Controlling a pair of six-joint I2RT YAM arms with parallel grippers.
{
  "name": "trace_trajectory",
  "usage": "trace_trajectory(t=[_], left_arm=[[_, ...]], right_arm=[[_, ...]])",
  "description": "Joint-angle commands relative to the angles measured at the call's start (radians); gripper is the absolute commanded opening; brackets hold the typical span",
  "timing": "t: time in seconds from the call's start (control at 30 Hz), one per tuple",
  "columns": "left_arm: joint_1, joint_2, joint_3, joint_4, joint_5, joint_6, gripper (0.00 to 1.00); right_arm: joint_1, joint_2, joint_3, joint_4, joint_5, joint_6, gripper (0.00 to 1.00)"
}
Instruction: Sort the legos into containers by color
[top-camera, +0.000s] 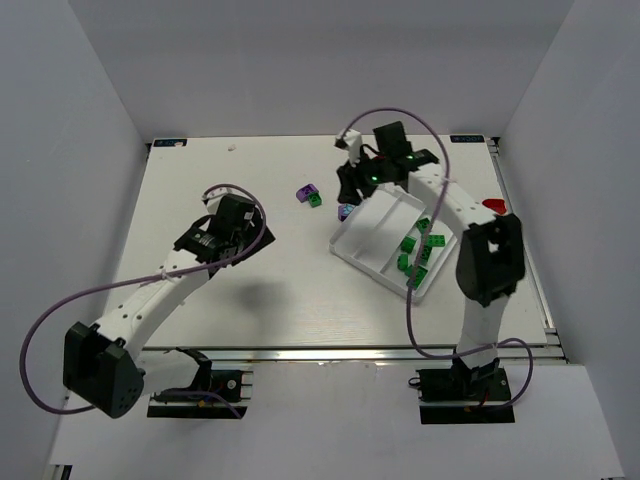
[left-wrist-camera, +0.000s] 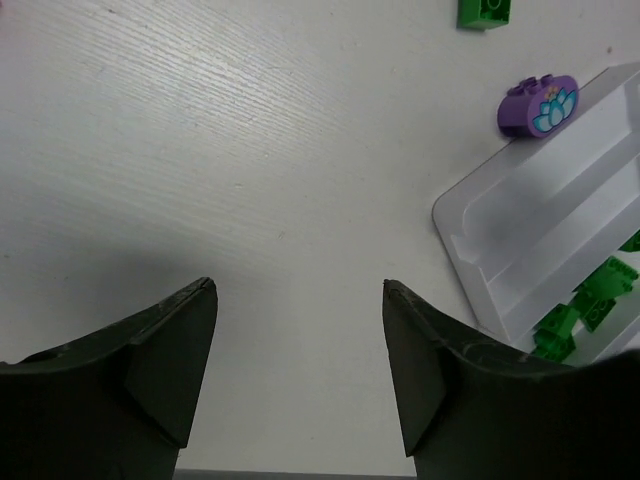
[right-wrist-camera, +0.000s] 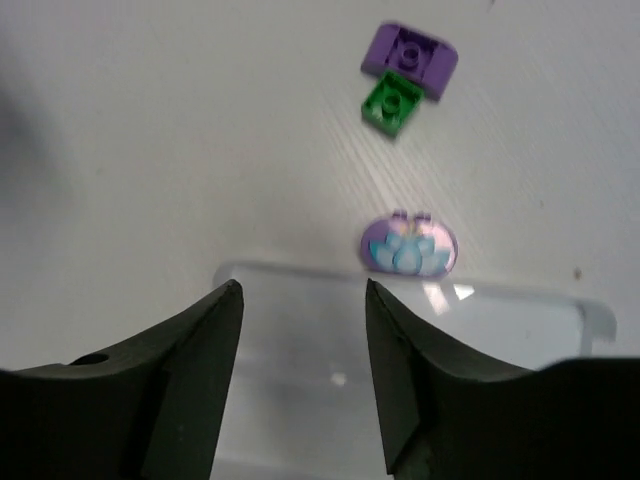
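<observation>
Left claw (left-wrist-camera: 300, 295) spread; right claw (right-wrist-camera: 303, 292) spread above glossy white tray (right-wrist-camera: 490, 335) (rounded purple brick (right-wrist-camera: 408, 246) beside rim).

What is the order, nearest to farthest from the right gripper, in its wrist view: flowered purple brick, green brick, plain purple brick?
1. Flowered purple brick, just past the tray rim, slightly right of the right gripper.
2. Green brick, farther out.
3. Plain purple brick, just beyond the green one.

The left arm (top-camera: 150, 295) is extended forward and bent at the elbow, and the left gripper (left-wrist-camera: 300, 290) is pointed downward with its jaws held apart. The right arm (top-camera: 450, 200) is reached far forward and curled leftward, with the right gripper (right-wrist-camera: 303, 290) likewise parted.
</observation>
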Motion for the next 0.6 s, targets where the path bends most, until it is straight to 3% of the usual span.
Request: trace_trajectory(t=[0.0, 0.07, 0.1, 0.13, 0.2, 0.37, 0.57], left_arm=[[0.011, -0.107, -0.023, -0.040, -0.042, -0.040, 0.77], [0.014, -0.170, -0.051, -0.076, -0.069, -0.065, 0.78], [0.016, -0.192, -0.060, -0.088, -0.079, -0.074, 0.79], [0.016, -0.212, -0.081, -0.100, -0.091, -0.092, 0.79], [0.018, -0.271, -0.103, -0.132, -0.100, -0.123, 0.79], [0.018, -0.361, -0.173, -0.178, -0.120, -0.172, 0.79], [0.018, -0.391, -0.198, -0.195, -0.115, -0.192, 0.79]], right_arm=[[0.073, 0.175, 0.223, -0.054, 0.048, 0.206, 0.60], [0.124, 0.247, 0.355, -0.060, 0.104, 0.285, 0.65], [0.141, 0.305, 0.386, -0.052, 0.136, 0.301, 0.75], [0.159, 0.331, 0.433, -0.037, 0.173, 0.308, 0.78], [0.202, 0.395, 0.464, -0.017, 0.322, 0.347, 0.85], [0.236, 0.536, 0.587, -0.003, 0.584, 0.389, 0.89], [0.233, 0.616, 0.633, 0.024, 0.626, 0.374, 0.87]])
